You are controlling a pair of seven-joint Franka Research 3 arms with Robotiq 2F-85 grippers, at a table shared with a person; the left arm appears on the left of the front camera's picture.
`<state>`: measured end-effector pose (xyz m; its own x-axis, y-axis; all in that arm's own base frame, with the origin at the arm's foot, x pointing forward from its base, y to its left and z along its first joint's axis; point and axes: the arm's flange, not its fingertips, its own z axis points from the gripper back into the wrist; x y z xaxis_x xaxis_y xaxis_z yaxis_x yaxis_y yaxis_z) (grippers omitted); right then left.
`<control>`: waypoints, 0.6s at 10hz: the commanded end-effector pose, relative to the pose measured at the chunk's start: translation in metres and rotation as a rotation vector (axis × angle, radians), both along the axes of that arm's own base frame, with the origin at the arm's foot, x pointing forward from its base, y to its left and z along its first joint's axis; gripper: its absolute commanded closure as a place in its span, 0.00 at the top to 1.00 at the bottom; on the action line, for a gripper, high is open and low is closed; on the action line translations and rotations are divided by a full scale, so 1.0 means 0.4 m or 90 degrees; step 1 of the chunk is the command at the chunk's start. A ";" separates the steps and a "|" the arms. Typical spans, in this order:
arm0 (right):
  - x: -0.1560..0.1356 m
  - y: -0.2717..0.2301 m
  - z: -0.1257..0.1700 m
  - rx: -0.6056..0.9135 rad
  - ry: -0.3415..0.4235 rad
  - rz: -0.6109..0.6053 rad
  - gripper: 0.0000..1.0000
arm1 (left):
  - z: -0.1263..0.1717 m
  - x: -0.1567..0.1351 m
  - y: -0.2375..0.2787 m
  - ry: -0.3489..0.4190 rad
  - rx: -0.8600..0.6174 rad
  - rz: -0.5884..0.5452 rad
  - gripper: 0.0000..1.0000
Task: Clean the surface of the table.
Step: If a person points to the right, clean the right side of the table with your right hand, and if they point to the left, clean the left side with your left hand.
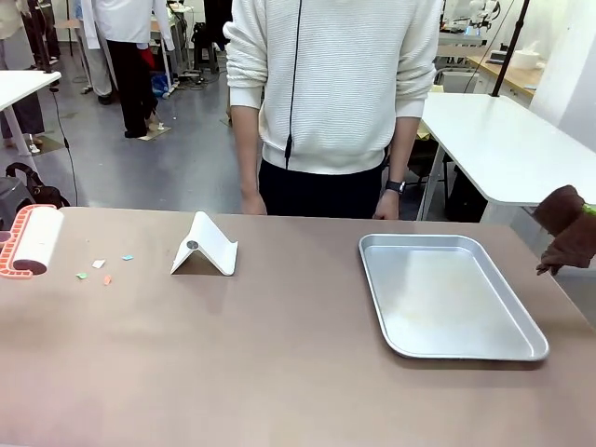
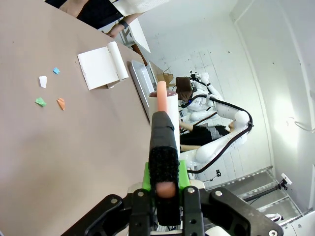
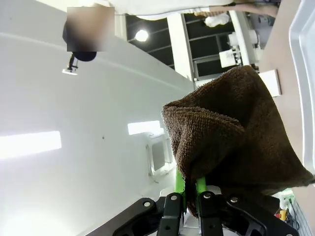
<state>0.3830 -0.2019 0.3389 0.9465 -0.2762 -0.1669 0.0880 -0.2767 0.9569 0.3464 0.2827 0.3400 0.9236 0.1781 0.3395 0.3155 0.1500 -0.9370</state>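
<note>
The table (image 1: 279,363) has a taupe-brown top. Several small coloured paper scraps (image 1: 101,266) lie near its left end, seen also in the left wrist view as paper scraps (image 2: 49,91). My left gripper (image 2: 165,183) is shut on the black foam handle of a lint roller (image 2: 166,105), whose white roll and salmon frame point across the table. From the front, the lint roller (image 1: 30,240) hangs at the left edge. My right gripper (image 3: 190,189) is shut on a brown cloth (image 3: 231,137). The cloth (image 1: 566,233) hangs above the table's right edge.
A white folded stand (image 1: 205,247) sits left of centre. A silver tray (image 1: 447,293) lies empty on the right half. A person in a white sweater (image 1: 331,84) stands at the far side, hands at the table's edge. A white-topped table (image 1: 503,140) stands behind.
</note>
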 end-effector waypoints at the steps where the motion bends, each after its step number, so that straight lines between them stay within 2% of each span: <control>1: -0.007 0.017 0.031 -0.020 -0.008 0.040 0.09 | 0.007 -0.005 -0.006 -0.010 0.000 0.000 0.00; 6: -0.007 0.017 0.031 -0.020 -0.008 0.040 0.09 | 0.007 -0.005 -0.006 -0.010 0.000 0.000 0.00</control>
<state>0.3809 -0.1962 0.3451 0.9585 -0.2364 -0.1593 0.0989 -0.2485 0.9636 0.3464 0.2827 0.3400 0.9236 0.1781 0.3395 0.3155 0.1500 -0.9370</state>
